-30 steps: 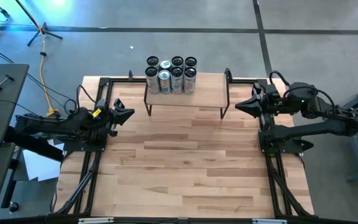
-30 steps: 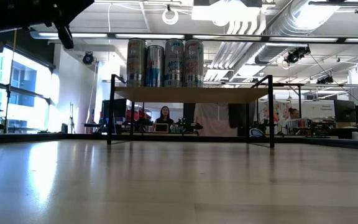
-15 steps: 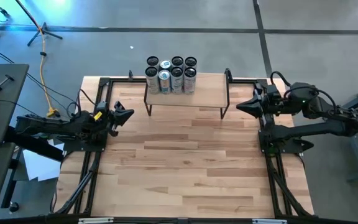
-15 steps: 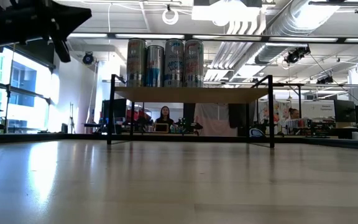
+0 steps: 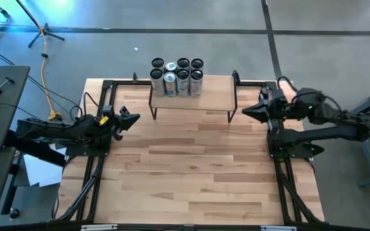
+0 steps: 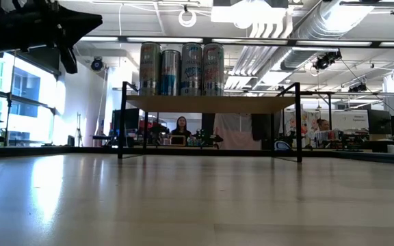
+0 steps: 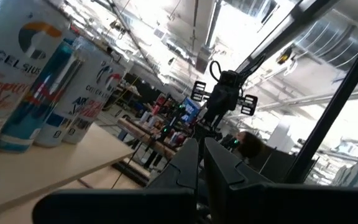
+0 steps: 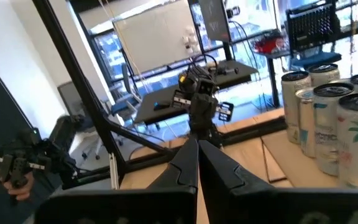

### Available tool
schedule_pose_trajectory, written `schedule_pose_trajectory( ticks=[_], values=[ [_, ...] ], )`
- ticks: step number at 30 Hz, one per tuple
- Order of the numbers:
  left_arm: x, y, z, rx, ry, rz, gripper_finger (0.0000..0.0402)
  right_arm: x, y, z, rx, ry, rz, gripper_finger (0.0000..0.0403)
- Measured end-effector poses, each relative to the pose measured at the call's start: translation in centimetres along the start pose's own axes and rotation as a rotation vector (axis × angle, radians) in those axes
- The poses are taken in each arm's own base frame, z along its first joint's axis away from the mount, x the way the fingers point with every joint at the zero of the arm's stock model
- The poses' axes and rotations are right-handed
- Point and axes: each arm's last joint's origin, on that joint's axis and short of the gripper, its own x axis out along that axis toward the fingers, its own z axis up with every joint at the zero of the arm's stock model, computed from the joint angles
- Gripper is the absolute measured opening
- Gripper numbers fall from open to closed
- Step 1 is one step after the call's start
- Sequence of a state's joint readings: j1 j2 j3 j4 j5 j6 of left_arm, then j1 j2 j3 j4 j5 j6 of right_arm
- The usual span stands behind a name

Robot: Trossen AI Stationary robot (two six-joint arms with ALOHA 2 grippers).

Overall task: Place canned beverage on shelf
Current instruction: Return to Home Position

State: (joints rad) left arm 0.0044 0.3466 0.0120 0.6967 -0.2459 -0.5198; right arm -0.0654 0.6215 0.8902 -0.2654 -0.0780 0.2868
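On top of the small raised light-wood shelf on thin black tube legs (image 5: pixel 211 97), toward its far left end, stands a cluster of eight tall, slim, printed metal beverage cans (image 5: pixel 176 77). They are upright in two rows of four, packed close together. No can stands on the big wooden tabletop (image 5: pixel 185 173), and neither gripper holds one.

Change over the last second:
- The beverage cans and the shelf are unmoved.
- The left gripper (image 5: pixel 132 117) has edged slightly toward the table's middle.
- In the low view, the left arm (image 6: pixel 40 27) at the upper left corner has sunk a little lower.
- The right gripper (image 5: pixel 245 113) has shifted only a touch.

Meaning for the task, as a judgement: placing looks finished. Both arms appear to be settling into their rest poses, with nothing left to carry.

Pose, left arm: it is folded low along the table's left edge. The gripper points toward the shelf's left legs and stays apart from them. In its wrist view the fingers (image 7: pixel 188 165) are pressed together and hold nothing.

Pose, right arm: it is folded at the table's right edge. The gripper points inward near the shelf's right end without touching it. In its wrist view the fingers (image 8: pixel 188 162) close to a point and hold nothing.

Background: a person (image 6: pixel 181 126) sits well beyond the table, seen under the shelf in the low view.
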Motion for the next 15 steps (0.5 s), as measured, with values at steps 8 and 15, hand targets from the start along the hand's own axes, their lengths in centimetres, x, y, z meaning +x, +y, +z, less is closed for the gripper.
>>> schedule_pose_trajectory(
  ticks=[8,15],
  values=[
    [0.0,0.1,-0.3,0.007,0.026,0.015,0.0000,-0.3,-1.9,-6.9,0.091,-0.031,0.046,0.0000],
    [0.0,0.2,-0.3,0.009,0.032,0.018,0.0000,-3.1,-2.5,-9.6,0.102,-0.110,0.086,0.0000]
  ],
)
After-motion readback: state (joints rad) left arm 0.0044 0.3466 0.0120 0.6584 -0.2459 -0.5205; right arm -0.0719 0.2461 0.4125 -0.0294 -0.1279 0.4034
